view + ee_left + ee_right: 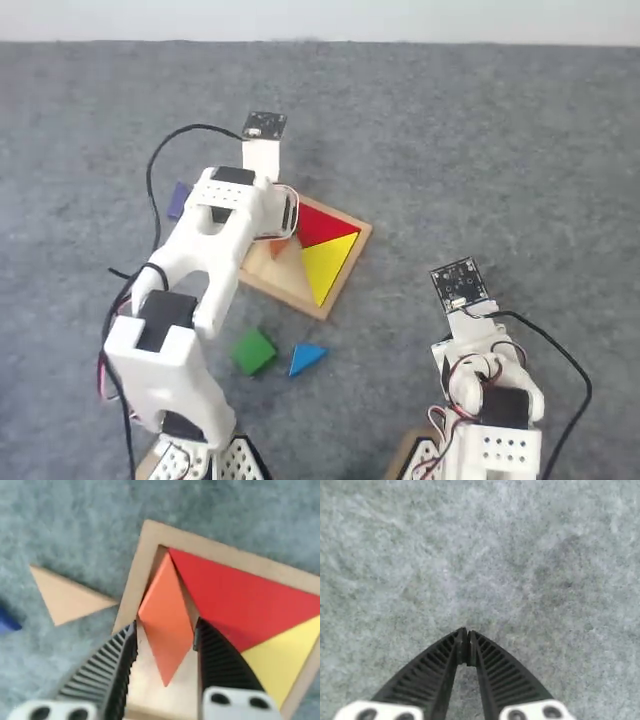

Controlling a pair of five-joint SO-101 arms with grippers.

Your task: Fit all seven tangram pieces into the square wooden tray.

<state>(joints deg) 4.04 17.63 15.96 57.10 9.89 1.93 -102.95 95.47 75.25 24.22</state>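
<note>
Pincer (165,627) on left clamps orange piece (166,600) in tray (134,580)

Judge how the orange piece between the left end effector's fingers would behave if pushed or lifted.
Probably stiff: the orange piece keeps flat faces and sharp corners. Likely light, looking thin. Flat, so it should slide, not roll, perhaps catching on the tray rim.

Tray (290,298): square, wooden, lies flat.
Red triangle (320,225) and yellow triangle (325,262): flat in tray, edges touching.
Orange piece (167,630): four-cornered, tip in tray corner beside red, between left gripper (165,627) fingers.
Tan triangle (62,597): just outside that corner.
Dark blue piece (179,198): farther out, same side.
Green square (253,352) and blue triangle (306,357): near tray's robot-side edge.
</note>
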